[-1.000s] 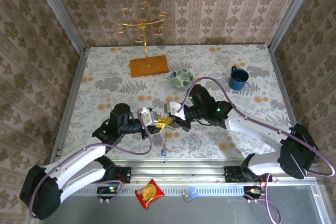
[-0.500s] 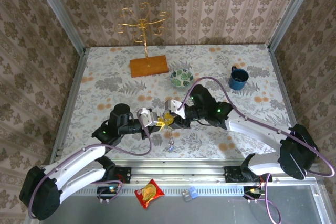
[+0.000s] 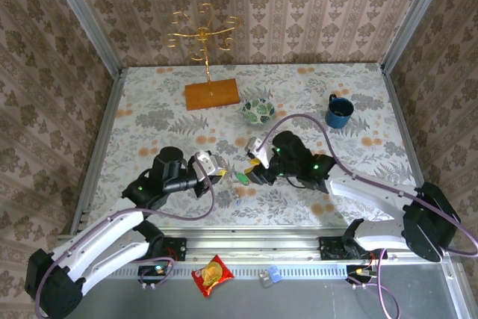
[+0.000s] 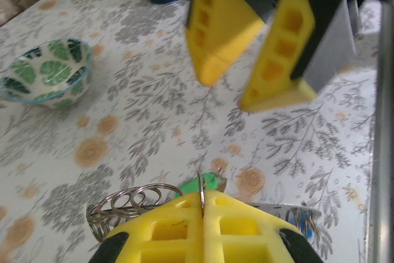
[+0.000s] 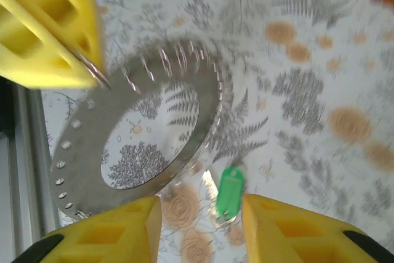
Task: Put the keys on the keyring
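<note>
Floral-print table cloth (image 3: 149, 117) under us, patterned wallpaper on three sides.

Counted, largest down: two arms, one gold wire stand (image 3: 203, 35) on a wooden base, one blue mug (image 3: 338, 112), one green-and-white bowl (image 4: 46, 72), one keyring (image 5: 210, 112), one snack packet (image 3: 212, 275) on the metal rail by the arm bases, one green key (image 5: 229, 190).

Containers: the bowl sits upright and we see nothing in it from the left wrist view. The mug is upright at far right; its inside is dark and we cannot tell its contents.

The keyring is at mid-table between the two grippers. It is a wide flat band with small holes along its rim, its broad face turned to the right wrist camera, the cloth visible through its open centre.

The left gripper (image 4: 202, 196) is clenched on a thin wire loop (image 5: 93, 69) at the keyring's rim.

The right gripper (image 5: 200, 206) has its fingers spread with nothing between them.

The green key is just beside the keyring's lower edge, its long axis running roughly up-and-down in the right wrist view, slightly tilted. We cannot tell whether it touches the ring.

A blue patch (image 4: 306, 232) shows by the ring's edge, too small to identify.
</note>
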